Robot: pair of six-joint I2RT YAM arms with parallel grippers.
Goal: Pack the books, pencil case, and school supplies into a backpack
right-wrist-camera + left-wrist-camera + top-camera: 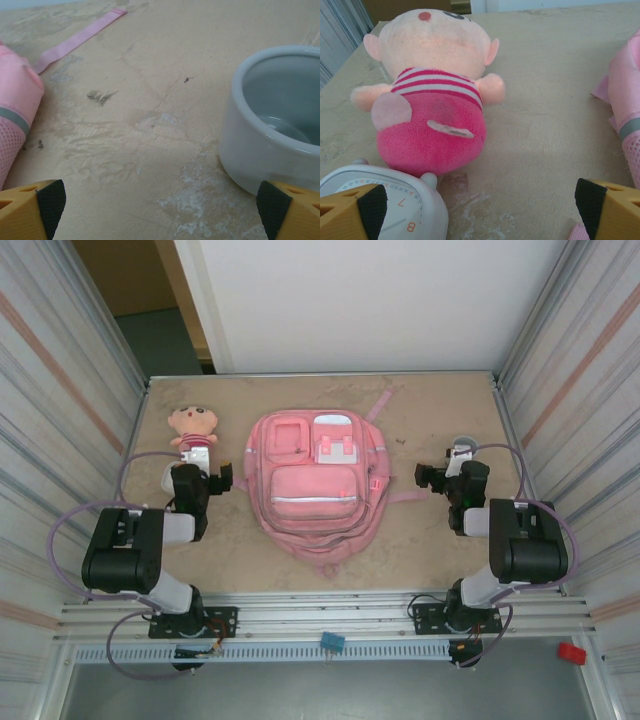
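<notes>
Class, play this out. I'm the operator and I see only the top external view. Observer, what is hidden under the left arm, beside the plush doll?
Observer: A white clock with orange numerals lies right beside the doll's pink base, by one finger of the open left gripper.
Operator: And the grey ring on the right?
Observer: It is a pale bowl with nothing visible inside, just ahead of the open right gripper.
Operator: Anything between those fingers?
Observer: Bare table. The backpack's mesh side pocket sits off to one side.
</notes>
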